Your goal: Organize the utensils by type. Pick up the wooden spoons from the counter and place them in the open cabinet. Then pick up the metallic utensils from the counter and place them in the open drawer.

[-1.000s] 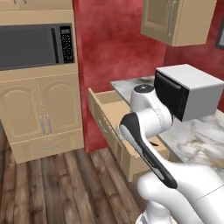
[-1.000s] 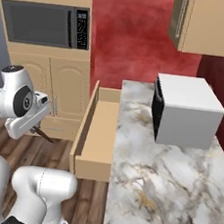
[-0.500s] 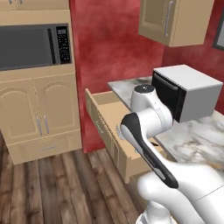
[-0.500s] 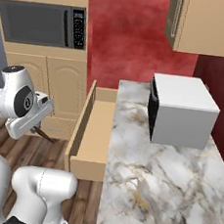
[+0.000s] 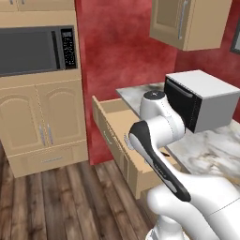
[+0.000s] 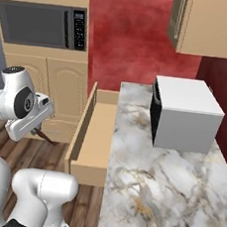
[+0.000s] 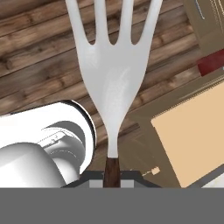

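Jaws pinched tight on a fork [image 7: 114,83] (silver tines, dark brown handle end between the tips), so we're in the metallic-utensil half of the job. The fork hangs over the wood floor [image 7: 39,48], beside the open drawer [image 6: 99,134] and not yet above it; in the right base view the gripper [image 6: 39,132] sits left of the drawer's front, clear of the counter [image 6: 151,189]. Drawer bottom looks bare from here, so nothing metallic deposited yet, I'd say. The upper cabinet [image 5: 187,21] gives no view of its inside, so can't confirm the wooden spoons. Remaining: carry the fork over the drawer, release, fetch any others.
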Controlling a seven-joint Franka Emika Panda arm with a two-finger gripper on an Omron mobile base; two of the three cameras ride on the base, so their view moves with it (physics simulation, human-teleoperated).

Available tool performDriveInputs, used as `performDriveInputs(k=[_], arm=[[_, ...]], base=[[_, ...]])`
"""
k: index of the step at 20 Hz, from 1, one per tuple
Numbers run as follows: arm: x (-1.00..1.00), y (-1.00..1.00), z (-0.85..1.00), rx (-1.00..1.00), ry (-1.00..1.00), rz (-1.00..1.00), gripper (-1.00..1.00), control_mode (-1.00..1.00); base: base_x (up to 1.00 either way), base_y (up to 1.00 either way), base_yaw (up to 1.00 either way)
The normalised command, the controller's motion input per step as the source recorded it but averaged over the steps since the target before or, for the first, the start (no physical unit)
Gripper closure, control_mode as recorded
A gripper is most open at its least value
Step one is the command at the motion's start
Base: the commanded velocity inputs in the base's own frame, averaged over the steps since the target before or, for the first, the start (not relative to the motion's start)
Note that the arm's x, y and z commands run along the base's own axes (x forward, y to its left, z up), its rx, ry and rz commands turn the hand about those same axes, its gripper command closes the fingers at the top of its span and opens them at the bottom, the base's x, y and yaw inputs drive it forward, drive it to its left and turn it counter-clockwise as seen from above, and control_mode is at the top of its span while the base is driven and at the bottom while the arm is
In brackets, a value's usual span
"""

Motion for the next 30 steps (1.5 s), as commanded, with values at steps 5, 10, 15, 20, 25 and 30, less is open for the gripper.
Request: performDriveInputs(k=[5,10,15,20,25,30], arm=[[0.00,0.00,0.00,0.00,0.00,0.00,1.00,1.00],[0.00,0.00,0.00,0.00,0.00,0.00,1.00,1.00],[0.00,0.00,0.00,0.00,0.00,0.00,1.00,1.00],[0.00,0.00,0.00,0.00,0.00,0.00,1.00,1.00],[0.33,-0.06,0.00,0.01,0.07,-0.09,1.00,-1.00],[0.59,-0.05,0.00,0.04,0.16,-0.29,1.00,-1.00]], base=[[0.02,0.00,0.00],[0.00,0.00,0.00],[0.00,0.00,0.00],[0.00,0.00,0.00],[0.02,0.00,0.00],[0.00,0.00,0.00]])
